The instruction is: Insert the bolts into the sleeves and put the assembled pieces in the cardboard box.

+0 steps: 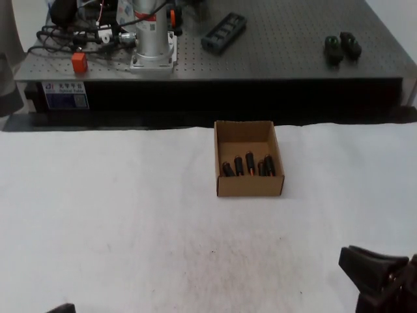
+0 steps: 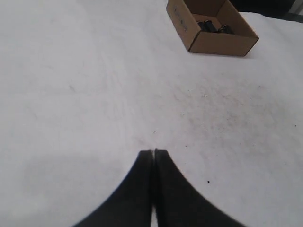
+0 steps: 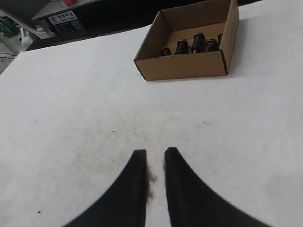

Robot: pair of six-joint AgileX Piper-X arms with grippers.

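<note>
The cardboard box point(image 1: 249, 184) stands open on the white cloth, at its far edge, a little right of centre. Several black assembled pieces point(image 1: 249, 165) with copper-coloured bands lie side by side in its near half; they also appear in the box point(image 3: 180, 66) in the right wrist view, pieces point(image 3: 196, 45). In the left wrist view the box point(image 2: 222, 43) sits far ahead. My left gripper point(image 2: 154, 152) is shut on nothing, low over the bare cloth. My right gripper point(image 3: 155, 151) hovers near the front right corner point(image 1: 352, 259), its fingers a narrow gap apart and holding nothing.
Behind the cloth runs a perforated metal bench point(image 1: 280, 49). On it are a black slotted tray point(image 1: 223, 31), two black parts point(image 1: 342, 47), an orange block point(image 1: 79, 61), and a metal post point(image 1: 153, 39) with cables. White cloth point(image 1: 117, 222) lies all around the box.
</note>
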